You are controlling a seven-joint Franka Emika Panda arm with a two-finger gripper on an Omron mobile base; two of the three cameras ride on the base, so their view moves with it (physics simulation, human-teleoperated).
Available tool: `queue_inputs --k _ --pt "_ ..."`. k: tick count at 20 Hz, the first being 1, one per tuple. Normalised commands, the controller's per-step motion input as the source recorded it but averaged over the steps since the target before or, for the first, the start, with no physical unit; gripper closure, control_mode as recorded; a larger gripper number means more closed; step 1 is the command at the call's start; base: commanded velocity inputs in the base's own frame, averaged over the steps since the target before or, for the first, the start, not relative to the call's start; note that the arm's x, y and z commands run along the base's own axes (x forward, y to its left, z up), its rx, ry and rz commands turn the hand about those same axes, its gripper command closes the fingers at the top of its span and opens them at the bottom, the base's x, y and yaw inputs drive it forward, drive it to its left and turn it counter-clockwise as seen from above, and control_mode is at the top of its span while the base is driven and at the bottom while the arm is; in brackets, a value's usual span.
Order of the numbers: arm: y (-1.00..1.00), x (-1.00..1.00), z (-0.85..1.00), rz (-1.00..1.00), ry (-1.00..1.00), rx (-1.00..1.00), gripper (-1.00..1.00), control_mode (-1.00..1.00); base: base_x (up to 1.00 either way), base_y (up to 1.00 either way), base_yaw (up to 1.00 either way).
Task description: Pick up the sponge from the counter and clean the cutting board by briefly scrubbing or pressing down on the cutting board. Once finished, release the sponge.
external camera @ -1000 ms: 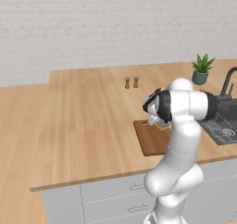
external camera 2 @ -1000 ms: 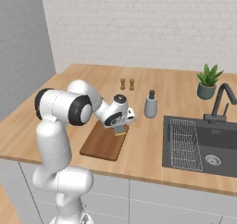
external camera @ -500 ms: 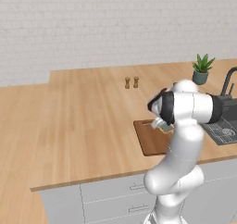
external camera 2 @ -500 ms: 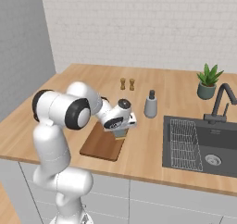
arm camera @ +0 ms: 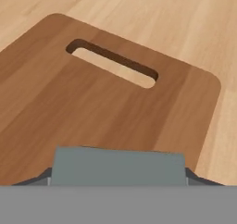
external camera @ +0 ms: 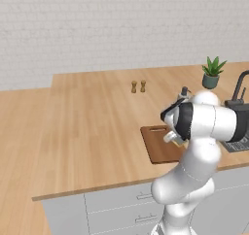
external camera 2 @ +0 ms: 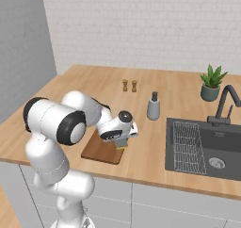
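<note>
The dark brown cutting board [arm camera: 92,107] lies on the light-wood counter [external camera: 97,117], its slot handle at the end far from the hand. My gripper [arm camera: 118,179] is shut on the sponge [arm camera: 118,166], whose grey-blue face sits between the two dark fingertips just over the board's near part. In the left base view the gripper [external camera: 174,138] hangs low over the board [external camera: 158,149] at its right side, with a bit of yellow sponge [external camera: 178,142] under it. From the right base view the gripper [external camera 2: 123,141] is down at the board's [external camera 2: 96,149] right edge. Whether the sponge touches the wood I cannot tell.
Two small shakers [external camera 2: 129,85] stand farther back on the counter. A grey soap dispenser [external camera 2: 153,106] is right of the board. The dark sink [external camera 2: 202,147] with its faucet [external camera 2: 223,104] and a potted plant [external camera 2: 211,82] lie to the right.
The hand has moved a little across the cutting board toward its near edge with the sponge still in its grip. The base and the other things have stayed put.
</note>
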Motion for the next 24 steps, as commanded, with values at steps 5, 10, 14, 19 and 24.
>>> queue_inputs --k 5,10,14,19,24 --pt "0.01 -0.86 -0.49 0.0 -0.07 0.02 1.0 -1.0 0.0 0.0 0.0" --pt "0.14 -0.99 -0.66 0.0 -0.02 0.09 1.0 -1.0 0.0 0.0 0.0" --pt "0.03 -1.0 -0.66 0.01 0.01 0.18 1.0 -1.0 0.0 0.0 0.0" --pt "-0.28 -0.45 -0.11 0.05 0.03 0.09 1.0 -1.0 0.0 0.0 0.0" --pt "-0.87 0.3 0.15 0.0 0.0 -0.07 1.0 -1.0 0.0 0.0 0.0"
